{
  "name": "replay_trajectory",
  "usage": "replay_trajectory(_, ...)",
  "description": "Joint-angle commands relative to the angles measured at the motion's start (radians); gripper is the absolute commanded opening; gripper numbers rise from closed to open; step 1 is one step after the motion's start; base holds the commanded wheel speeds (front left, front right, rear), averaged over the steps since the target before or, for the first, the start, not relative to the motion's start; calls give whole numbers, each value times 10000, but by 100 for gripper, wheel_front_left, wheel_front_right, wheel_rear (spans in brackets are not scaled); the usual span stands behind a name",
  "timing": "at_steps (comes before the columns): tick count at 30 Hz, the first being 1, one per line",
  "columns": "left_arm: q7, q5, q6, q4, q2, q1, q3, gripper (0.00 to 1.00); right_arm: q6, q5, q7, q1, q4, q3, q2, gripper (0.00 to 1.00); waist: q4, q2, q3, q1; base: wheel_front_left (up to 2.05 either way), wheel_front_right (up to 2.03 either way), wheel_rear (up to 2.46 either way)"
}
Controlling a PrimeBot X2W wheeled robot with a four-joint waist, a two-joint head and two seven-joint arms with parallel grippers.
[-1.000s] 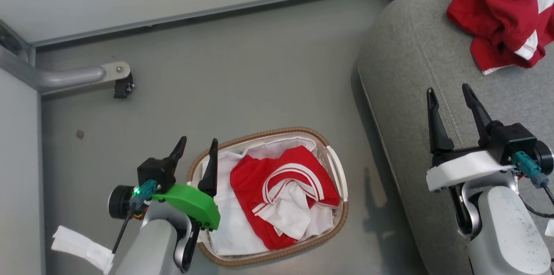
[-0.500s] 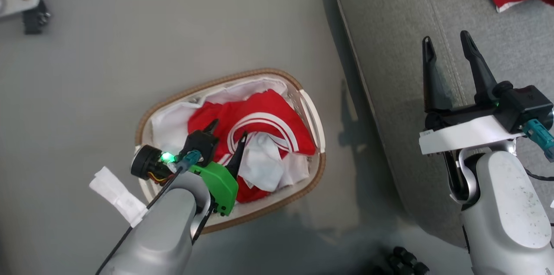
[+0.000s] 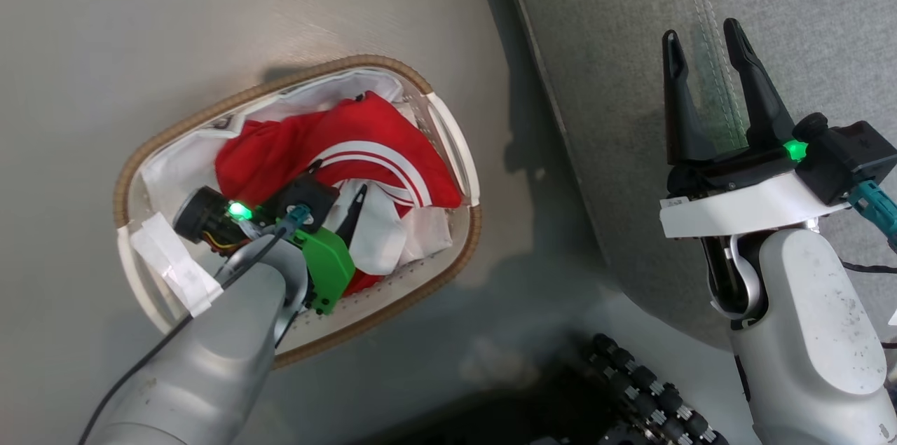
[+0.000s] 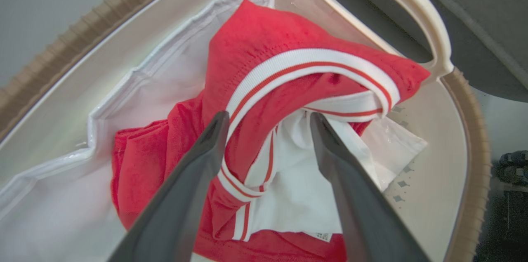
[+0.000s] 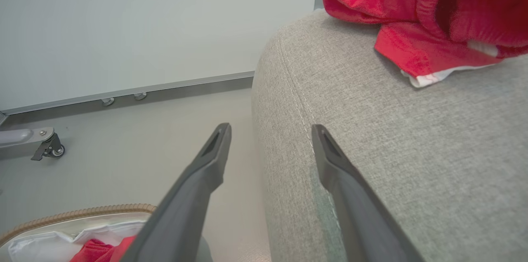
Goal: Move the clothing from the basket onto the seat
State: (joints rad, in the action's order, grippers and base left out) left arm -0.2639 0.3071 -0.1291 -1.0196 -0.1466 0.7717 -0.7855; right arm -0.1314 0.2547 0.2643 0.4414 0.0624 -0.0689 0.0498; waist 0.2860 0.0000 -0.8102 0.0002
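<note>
The left claw stood with fingers apart, straddling a striped fold of one red garment inside the single basket. A second earlier it hung at the rim. The right claw, also spread and gripping nothing, stayed above the one seat, where the second garment lay.

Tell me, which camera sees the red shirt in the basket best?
The left wrist view: the red shirt is close up, stripes clear, under the open left tool. In the head view the left arm hides part. The right wrist view catches a red corner.
</note>
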Motion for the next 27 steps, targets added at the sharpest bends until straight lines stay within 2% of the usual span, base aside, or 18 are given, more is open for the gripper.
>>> replay_trajectory(1, -10, -20, -27, -175, -142, 303, -54, 100, 14, 73, 3, 137, -60, -49, 15, 100, 546, 0, -578, -2, 0, 0, 0)
replay_trajectory(12, -9, -153, 233, -913, -250, 1074, 0, 100, 14, 395, 3, 218, -304, -242, 15, 100, 976, 0, -1015, -2, 0, 0, 0)
replay_trajectory(13, -9, -88, 246, -921, -239, 1094, 69, 51, 12, 403, 3, 205, -311, -245, 15, 100, 980, 0, -1011, -2, 0, 0, 0)
replay_trajectory(14, -9, -73, 245, -918, -227, 1102, 98, 21, 14, 402, 3, 188, -308, -253, 15, 100, 979, 0, -1000, -2, 0, 0, 0)
replay_trajectory(15, -9, -46, 245, -916, -212, 1096, 120, 0, 14, 397, 2, 170, -289, -257, 15, 100, 971, 0, -983, -2, 0, 0, 0)
replay_trajectory(27, -9, 192, 327, -171, -247, 428, 564, 0, 14, 102, 2, 132, 60, -286, 18, 100, 627, 0, -226, -2, 0, 0, 0)
